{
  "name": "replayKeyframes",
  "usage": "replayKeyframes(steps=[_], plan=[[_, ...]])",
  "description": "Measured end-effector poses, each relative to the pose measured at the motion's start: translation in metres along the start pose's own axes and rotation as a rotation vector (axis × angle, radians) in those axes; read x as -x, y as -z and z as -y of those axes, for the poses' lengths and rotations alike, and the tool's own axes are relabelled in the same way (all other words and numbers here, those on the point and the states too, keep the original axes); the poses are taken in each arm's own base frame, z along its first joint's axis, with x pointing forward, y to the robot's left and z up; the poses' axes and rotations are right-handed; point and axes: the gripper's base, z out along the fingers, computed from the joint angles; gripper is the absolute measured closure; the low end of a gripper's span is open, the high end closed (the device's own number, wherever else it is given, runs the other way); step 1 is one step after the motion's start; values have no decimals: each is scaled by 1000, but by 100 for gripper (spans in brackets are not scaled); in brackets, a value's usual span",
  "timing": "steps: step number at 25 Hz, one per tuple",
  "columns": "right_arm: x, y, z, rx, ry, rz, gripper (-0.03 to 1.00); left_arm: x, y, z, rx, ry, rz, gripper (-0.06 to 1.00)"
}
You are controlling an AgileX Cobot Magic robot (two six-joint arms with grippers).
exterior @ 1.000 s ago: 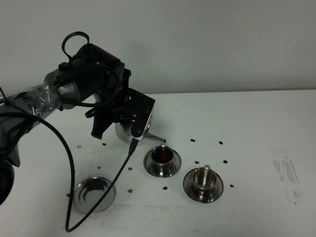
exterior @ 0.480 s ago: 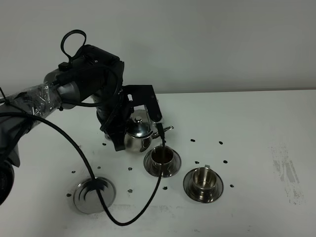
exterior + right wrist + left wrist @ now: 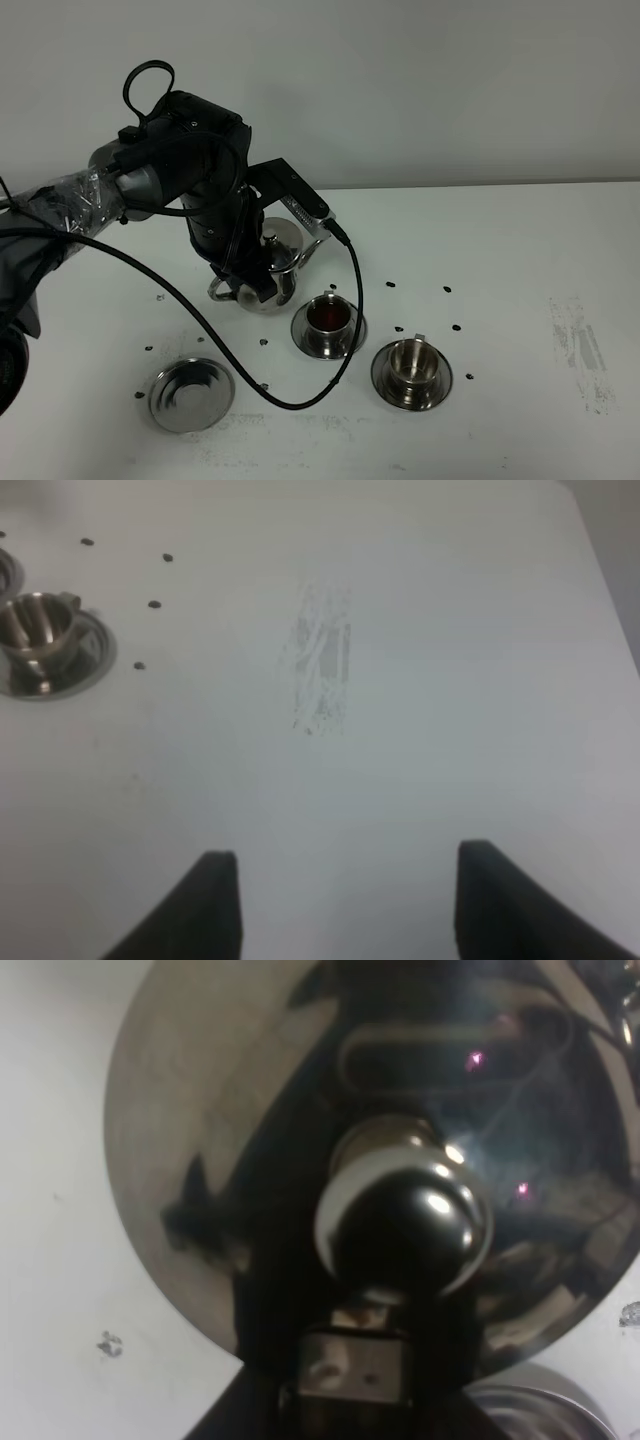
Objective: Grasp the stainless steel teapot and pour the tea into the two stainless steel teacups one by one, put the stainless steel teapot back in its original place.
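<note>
Holding the teapot (image 3: pixel 275 272) by its loop handle, the left gripper (image 3: pixel 248 283) is clenched on it, with the pot roughly upright and its spout toward the cups. Teapot sits just behind and left of the filled cup (image 3: pixel 328 317), close to the table (image 3: pixel 520 260); can't tell if its base touches. Left wrist view is filled by the domed lid and its knob (image 3: pixel 405 1225), with a saucer rim (image 3: pixel 540 1412) at the edge. Filled cup holds dark reddish tea and stands on its own saucer. Empty cup (image 3: pixel 411 364) on its saucer is just right and in front of it, also seen from the right wrist (image 3: pixel 35 630). Bare saucer (image 3: pixel 191 394) lies front left, well apart from the pot, ringed by black dots (image 3: pixel 266 384). Black cable (image 3: pixel 300 402) loops down onto the table before the cups. Right gripper (image 3: pixel 347 858) is released, jaws wide over bare table near a scuff (image 3: pixel 322 660).
</note>
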Motion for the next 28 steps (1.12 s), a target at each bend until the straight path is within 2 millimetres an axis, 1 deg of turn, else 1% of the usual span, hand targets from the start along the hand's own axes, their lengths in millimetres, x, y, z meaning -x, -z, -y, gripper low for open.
replayKeyframes(steps=[7, 14, 17, 20, 28], plan=[[0, 0, 0, 0, 0, 0, 48, -8, -10, 0, -12, 22, -26, 68], [0, 0, 0, 0, 0, 0, 48, -8, -11, -1, -4, 41, -14, 68], [0, 0, 0, 0, 0, 0, 48, -8, -15, -1, -6, 42, -19, 68], [0, 0, 0, 0, 0, 0, 48, -9, -23, 0, -13, 42, -29, 68], [0, 0, 0, 0, 0, 0, 48, -8, -28, -1, -6, 45, -15, 68]])
